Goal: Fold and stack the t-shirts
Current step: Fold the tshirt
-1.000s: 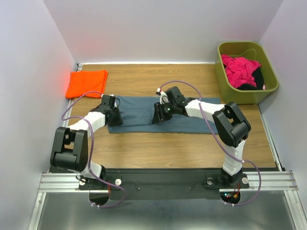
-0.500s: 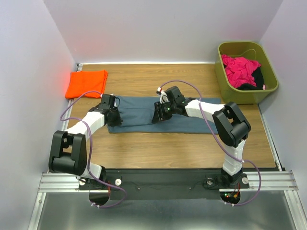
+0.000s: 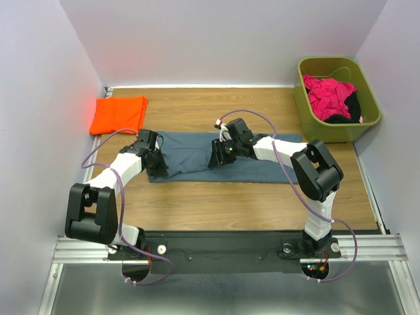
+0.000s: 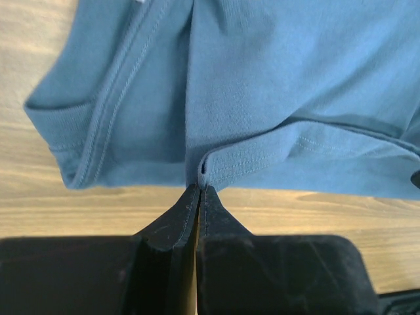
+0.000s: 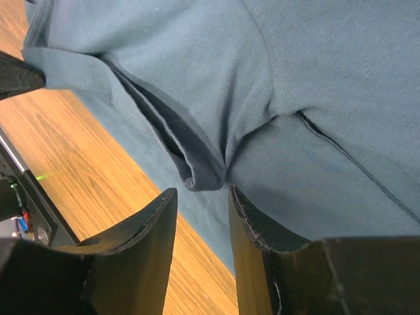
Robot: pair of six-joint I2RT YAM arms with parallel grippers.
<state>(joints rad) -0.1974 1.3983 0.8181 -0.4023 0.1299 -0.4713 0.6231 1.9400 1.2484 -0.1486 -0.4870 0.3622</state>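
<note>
The left jaws are closed, the two black fingers [image 4: 169,228] pressed together, and a small fold of hem of the slate blue-grey soft cloth t-shirt [image 3: 190,149] is caught just at their tips. The cloth around this pinch rises in a little ridge, and beside it the ribbed edge and a double line of stitching run away toward the left. The right jaws stand partly open. Their two dark curved fingers [image 5: 141,231] have a clear gap between them, and a hanging fold of the same t-shirt sits just at the mouth of this gap. I cannot tell if either finger touches it. The t-shirt lies as a long band across the middle of the wooden bench [image 3: 216,197], from left to right. The left arm [image 3: 121,164] reaches to its left end and the right arm [image 3: 275,147] reaches to about its middle. In the far left corner of the bench lies the bright orange t-shirt [image 3: 118,113], folded to a flat rectangle, near the blue-grey one but not overlapping it. In the far right corner stands an olive-green plastic bin [image 3: 303,98], and inside it are a crumpled pink cloth [image 3: 328,95] and some black cloth [image 3: 344,118].
</note>
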